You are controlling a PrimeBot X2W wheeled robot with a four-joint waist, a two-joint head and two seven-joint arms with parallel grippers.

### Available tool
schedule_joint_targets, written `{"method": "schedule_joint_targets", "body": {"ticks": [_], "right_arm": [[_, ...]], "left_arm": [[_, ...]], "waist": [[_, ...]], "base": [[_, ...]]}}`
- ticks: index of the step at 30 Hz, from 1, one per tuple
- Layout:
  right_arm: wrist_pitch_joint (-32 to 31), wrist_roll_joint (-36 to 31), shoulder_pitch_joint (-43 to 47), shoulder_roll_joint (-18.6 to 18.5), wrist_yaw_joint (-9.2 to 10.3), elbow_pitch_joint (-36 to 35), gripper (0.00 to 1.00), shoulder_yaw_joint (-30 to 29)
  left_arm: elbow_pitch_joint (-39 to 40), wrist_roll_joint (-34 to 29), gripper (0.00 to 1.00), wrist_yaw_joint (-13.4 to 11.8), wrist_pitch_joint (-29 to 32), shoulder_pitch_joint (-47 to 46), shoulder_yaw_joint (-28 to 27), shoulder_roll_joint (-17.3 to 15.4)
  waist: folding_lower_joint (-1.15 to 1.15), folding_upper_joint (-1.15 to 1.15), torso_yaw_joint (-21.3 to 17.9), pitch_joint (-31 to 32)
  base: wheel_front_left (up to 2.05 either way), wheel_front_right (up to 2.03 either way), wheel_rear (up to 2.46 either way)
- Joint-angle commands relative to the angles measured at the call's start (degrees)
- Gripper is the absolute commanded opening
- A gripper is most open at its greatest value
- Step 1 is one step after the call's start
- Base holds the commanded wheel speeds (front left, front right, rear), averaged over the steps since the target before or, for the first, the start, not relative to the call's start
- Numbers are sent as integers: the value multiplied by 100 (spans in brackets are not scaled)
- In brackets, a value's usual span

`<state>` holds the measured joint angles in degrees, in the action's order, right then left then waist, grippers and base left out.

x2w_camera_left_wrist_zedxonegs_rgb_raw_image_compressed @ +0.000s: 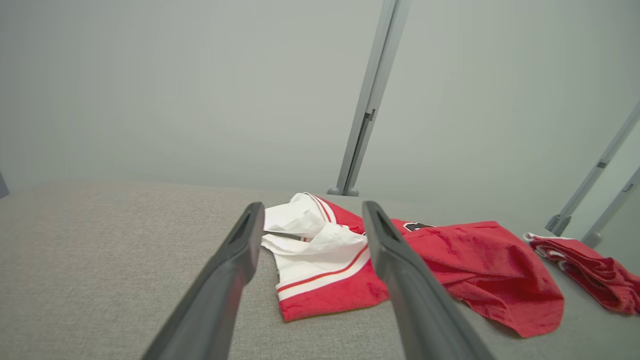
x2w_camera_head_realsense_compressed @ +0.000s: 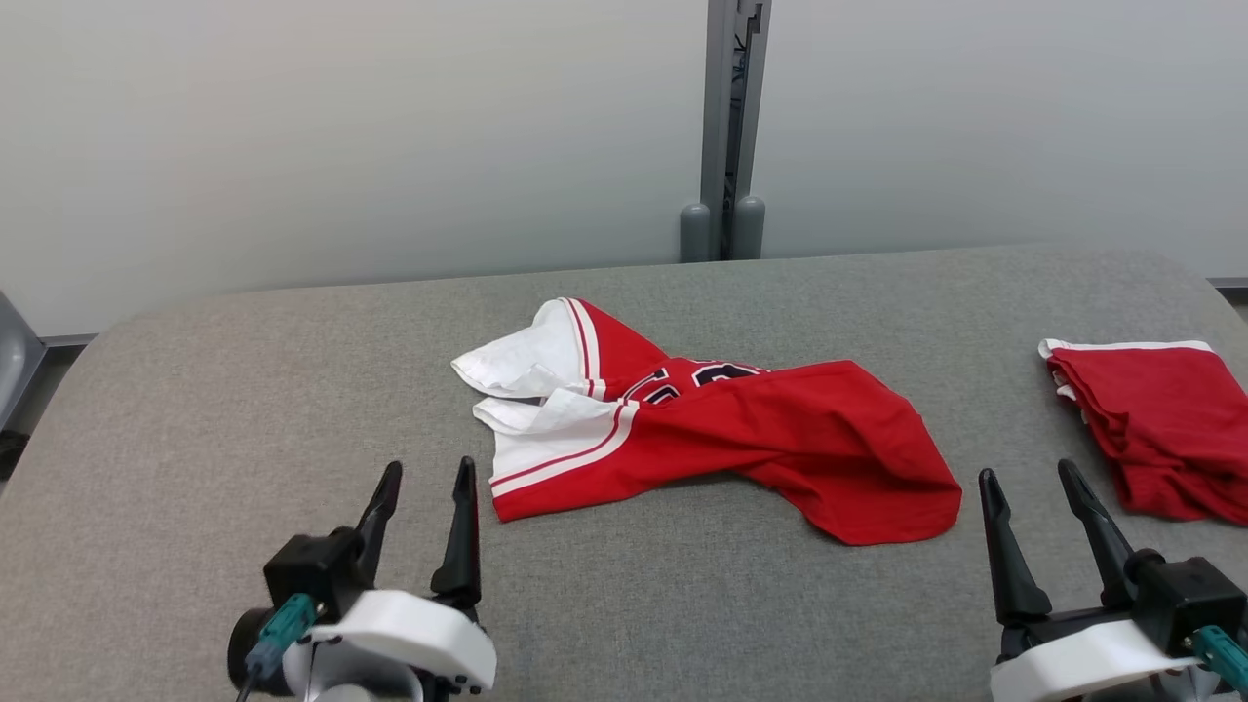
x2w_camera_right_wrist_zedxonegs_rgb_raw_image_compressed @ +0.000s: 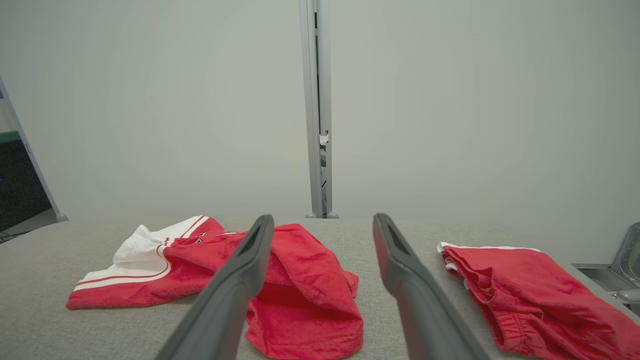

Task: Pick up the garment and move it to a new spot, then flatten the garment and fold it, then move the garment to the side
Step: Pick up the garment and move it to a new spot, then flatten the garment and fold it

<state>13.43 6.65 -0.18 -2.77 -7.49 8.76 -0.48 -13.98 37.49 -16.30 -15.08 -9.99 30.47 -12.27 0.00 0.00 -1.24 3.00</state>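
While your left gripper [x2w_camera_head_realsense_compressed: 429,468] and right gripper [x2w_camera_head_realsense_compressed: 1026,471] gape wide, jersey [x2w_camera_head_realsense_compressed: 741,429] crumpled at twelve o'clock, red pile [x2w_camera_head_realsense_compressed: 1160,419] at three.

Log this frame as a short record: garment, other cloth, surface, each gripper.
garment: red and white jersey, crumpled, mid-table, not held
other cloth: red cloth, loosely folded, at the right
surface: grey table
left gripper: open, empty, short of the jersey's white end
right gripper: open, empty, between the two cloths
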Motion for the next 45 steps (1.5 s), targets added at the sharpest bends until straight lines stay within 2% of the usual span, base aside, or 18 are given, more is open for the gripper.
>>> {"method": "schedule_joint_targets", "body": {"ticks": [1,7,13,24,45], "right_arm": [[36,33,67,-28,-1,-17,100,0],[86,85,190,-28,-1,-16,100,104],[125,166,215,-28,-1,83,100,172],[144,140,155,-28,-1,261,100,240],[159,135,165,-28,-1,342,100,297]], "left_arm": [[114,-111,100,-44,-8,159,-145,-7],[568,-635,100,17,-8,992,-803,133],[556,-815,100,242,-8,1386,-1206,414],[306,-1167,100,569,-8,1428,-1468,649],[95,-1486,100,811,-9,1467,-1648,816]], "waist": [[0,0,21,11],[0,0,90,33],[0,0,126,74],[0,0,157,123],[0,0,122,140]], "base": [[0,0,0],[0,0,0],[0,0,0],[0,0,0],[0,0,0]]}}
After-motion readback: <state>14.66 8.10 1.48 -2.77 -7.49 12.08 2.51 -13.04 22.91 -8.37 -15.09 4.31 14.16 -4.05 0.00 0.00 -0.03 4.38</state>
